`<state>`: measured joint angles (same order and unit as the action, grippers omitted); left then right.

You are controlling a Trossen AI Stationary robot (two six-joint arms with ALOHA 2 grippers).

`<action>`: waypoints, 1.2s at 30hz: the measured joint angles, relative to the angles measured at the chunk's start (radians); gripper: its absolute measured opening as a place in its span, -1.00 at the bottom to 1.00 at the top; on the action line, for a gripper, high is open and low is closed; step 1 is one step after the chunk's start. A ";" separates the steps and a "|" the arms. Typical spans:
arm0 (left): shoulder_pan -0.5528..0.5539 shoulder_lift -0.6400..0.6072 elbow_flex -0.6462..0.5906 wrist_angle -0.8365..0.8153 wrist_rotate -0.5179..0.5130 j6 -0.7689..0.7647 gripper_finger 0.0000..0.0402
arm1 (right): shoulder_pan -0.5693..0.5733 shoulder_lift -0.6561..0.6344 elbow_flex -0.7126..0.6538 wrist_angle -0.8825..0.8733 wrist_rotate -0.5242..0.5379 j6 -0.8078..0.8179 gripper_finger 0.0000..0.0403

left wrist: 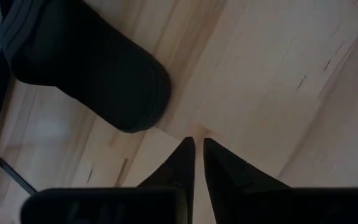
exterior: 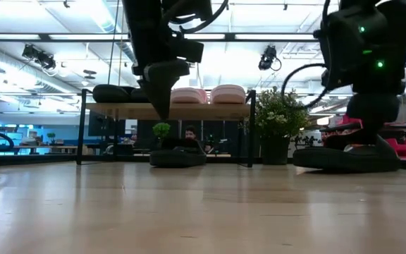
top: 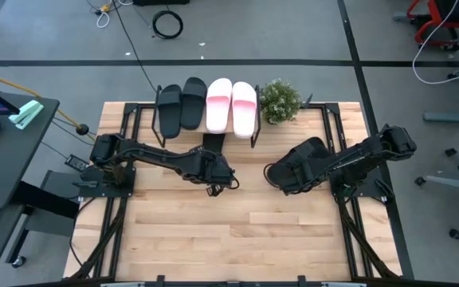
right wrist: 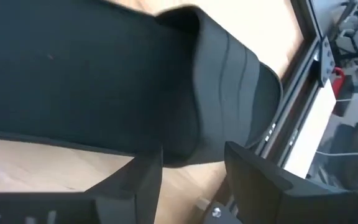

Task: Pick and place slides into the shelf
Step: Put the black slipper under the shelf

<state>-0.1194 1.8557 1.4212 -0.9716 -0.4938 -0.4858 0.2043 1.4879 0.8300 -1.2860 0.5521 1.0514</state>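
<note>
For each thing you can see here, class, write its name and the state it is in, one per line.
Two black slides: lying side by side on the shelf's top board.
Two pink slides: lying on the top board beside the black pair.
Black slide: flat on the table under the shelf.
Black slide: flat on the table.
Shelf: standing upright.
Potted plant: upright.
Left claw: nearly shut, empty.
Right claw: open over the slide.

The right gripper (right wrist: 193, 171) stands spread over a black slide (right wrist: 104, 81) lying on the wooden table (right wrist: 36, 168).
</note>
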 joint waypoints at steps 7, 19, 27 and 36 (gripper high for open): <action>0.017 0.000 0.000 0.003 0.000 0.001 -0.78 | -0.032 0.000 -0.059 0.003 0.007 0.001 -0.15; 0.024 0.000 0.000 -0.007 -0.005 0.010 -0.91 | -0.022 0.000 -0.084 0.126 0.036 -0.032 -0.92; -0.044 -0.019 -0.001 -0.209 -0.006 -0.114 -0.96 | 0.184 0.000 0.080 0.325 0.059 -0.132 -0.94; -0.117 -0.096 0.000 -0.422 -0.080 -0.350 -0.91 | 0.217 0.010 0.131 0.822 0.191 -0.583 -0.94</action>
<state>-0.2368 1.7599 1.4212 -1.3938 -0.5743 -0.8362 0.4215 1.4979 0.9607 -0.4642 0.7427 0.4685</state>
